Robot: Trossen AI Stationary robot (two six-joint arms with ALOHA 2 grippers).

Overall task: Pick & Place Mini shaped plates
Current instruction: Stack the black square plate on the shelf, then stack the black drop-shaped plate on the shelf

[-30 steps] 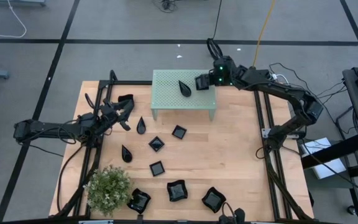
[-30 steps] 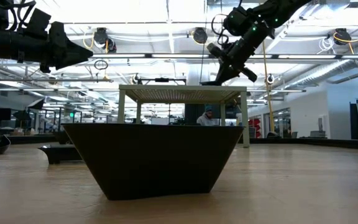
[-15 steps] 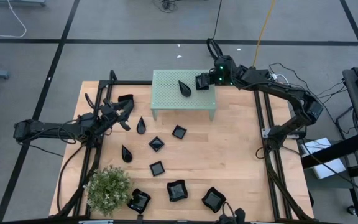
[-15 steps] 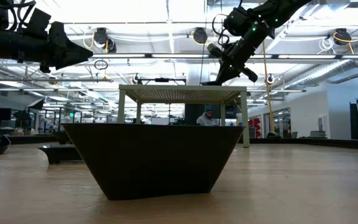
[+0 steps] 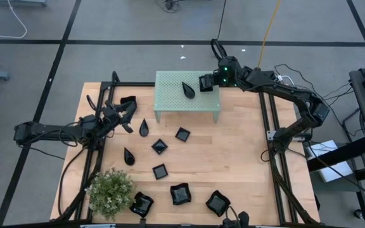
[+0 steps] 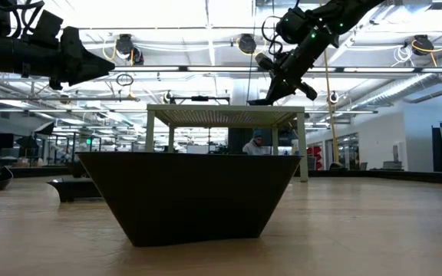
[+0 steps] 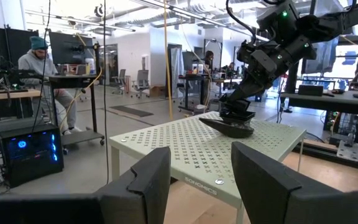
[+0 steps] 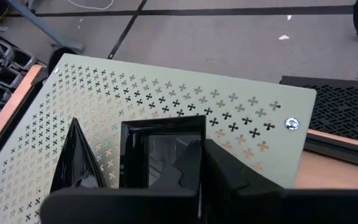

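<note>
Right gripper (image 5: pixel 209 83) is over the right part of the mint-green stand (image 5: pixel 170 95), clamped on the rim of a small square plate (image 5: pixel 206 83). In the right wrist view one finger sits inside the dish, the other outside its wall. Whether the plate's base touches the stand top or sits just above it can't be told; the left wrist view suggests very close to the surface.

Key relation: the held plate extends from the fingertips toward the stand's middle, where a teardrop plate (image 5: pixel 188 89) already lies just beside it, apart, with its point aimed at the stand's far edge. Release looks like the next step; little margin on the teardrop side.

Left gripper (image 5: pixel 127 114) waits with fingers apart and empty over the table's left side, near another teardrop plate (image 5: pixel 144 128). The rest of the plates sit on the table (image 5: pixel 246 158) in front of the stand, nearer the left arm.
</note>
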